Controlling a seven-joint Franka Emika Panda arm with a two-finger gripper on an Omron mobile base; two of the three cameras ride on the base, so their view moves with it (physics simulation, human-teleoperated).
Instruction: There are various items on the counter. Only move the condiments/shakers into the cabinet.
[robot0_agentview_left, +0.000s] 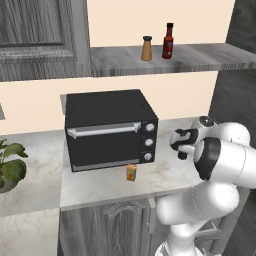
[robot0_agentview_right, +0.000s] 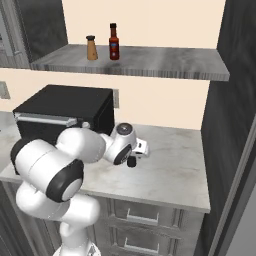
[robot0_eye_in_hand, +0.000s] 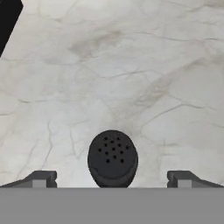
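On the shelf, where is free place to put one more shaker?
The shelf is bare from the red bottle to its right end. Its left end holds the tan shaker close beside that bottle, so it is crowded there.

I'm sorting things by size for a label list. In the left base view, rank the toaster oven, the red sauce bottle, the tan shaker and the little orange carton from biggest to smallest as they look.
1. Toaster oven, by far.
2. Red sauce bottle.
3. Tan shaker.
4. Orange carton.
The shaker and the carton look close; the carton stands nearer the camera, so that order is unsure.
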